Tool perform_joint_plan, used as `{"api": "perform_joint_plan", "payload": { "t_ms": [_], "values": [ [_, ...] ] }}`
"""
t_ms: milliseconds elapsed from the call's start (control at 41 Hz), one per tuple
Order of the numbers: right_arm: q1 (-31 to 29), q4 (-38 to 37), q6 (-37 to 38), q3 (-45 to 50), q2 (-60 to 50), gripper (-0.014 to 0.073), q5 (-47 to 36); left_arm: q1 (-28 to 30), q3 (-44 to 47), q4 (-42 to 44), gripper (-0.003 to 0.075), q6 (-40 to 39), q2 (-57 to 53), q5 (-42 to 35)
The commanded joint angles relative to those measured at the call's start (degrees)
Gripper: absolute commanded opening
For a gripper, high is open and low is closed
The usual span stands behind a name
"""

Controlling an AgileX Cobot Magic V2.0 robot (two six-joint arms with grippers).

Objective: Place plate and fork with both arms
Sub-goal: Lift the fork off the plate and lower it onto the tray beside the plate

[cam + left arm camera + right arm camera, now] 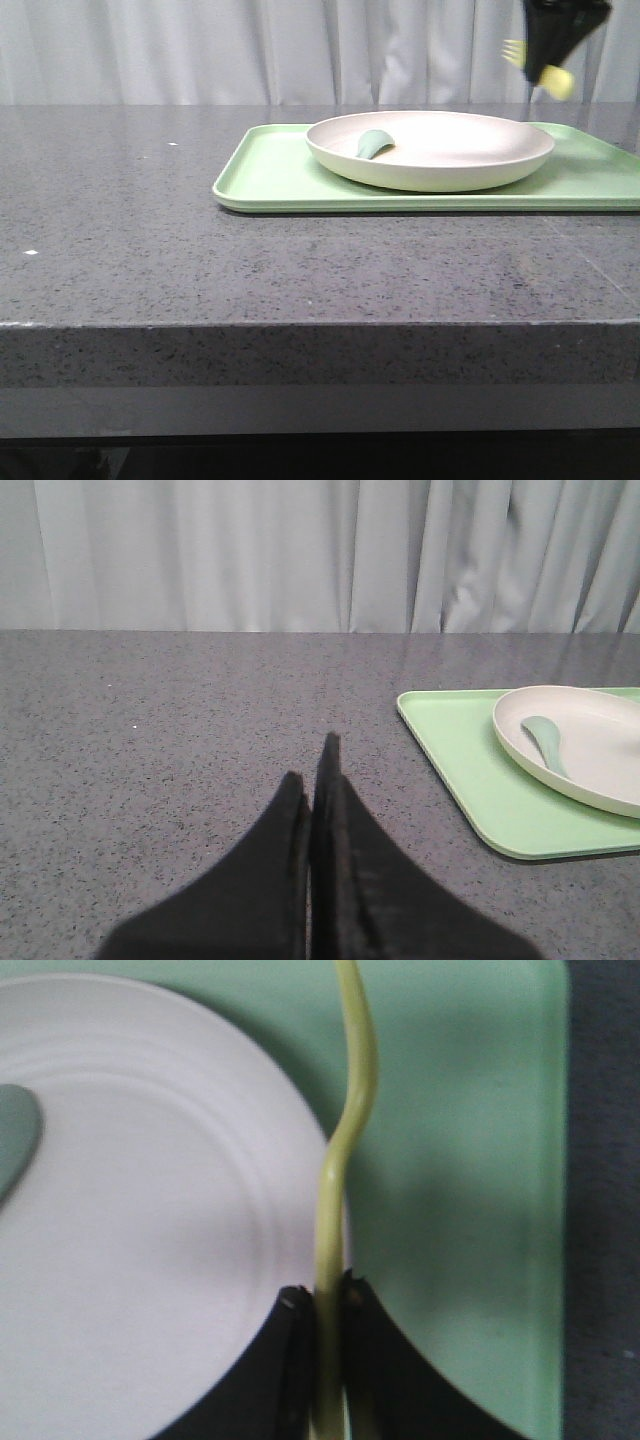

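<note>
Right claw (322, 1305) up high now, pinching the fork (345, 1150) near its middle, and from the wrist camera you can see exactly what matters: the fork hangs right over the line where the plate (150, 1210) rim meets the bare tray (460, 1160). Its long axis runs straight out from the claw, along that rim edge, with a slight wave in the handle. In the front view the fork (540, 68) sits well above the plate (430, 150), at the far right end, tines poking out to the left of the claw (555, 35).

The plate rests on the tray (260, 175), on the bench (200, 270), with a grey-green spoon (374, 144) lying inside it (not the utensil we care about).

Left claw (312, 780) is pressed together, empty, well up over bare bench, well apart from the tray's near corner (450, 760). So the right arm is plainly the nearer one; I'd judge the drop comes down either onto the plate or just beside it.

No brands, labels or writing anywhere to read.
</note>
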Motion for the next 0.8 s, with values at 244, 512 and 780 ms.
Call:
{"api": "perform_joint_plan", "payload": {
  "t_ms": [244, 512, 780],
  "values": [
    [-5.1, -1.4, -4.7, -1.6, 2.1, 0.0036, 2.9, 0.1, -1.4, 0.0, -0.0018, 0.0, 0.5, -4.4],
    [-5.0, -1.2, -5.0, -1.6, 4.8, 0.0038, 3.0, 0.1, -1.4, 0.0, -0.0018, 0.0, 0.5, -4.4],
    [-5.0, -1.2, -5.0, -1.8, 5.3, 0.0314, 3.1, 0.1, -1.4, 0.0, -0.0018, 0.0, 0.5, -4.4]
  ]
}}
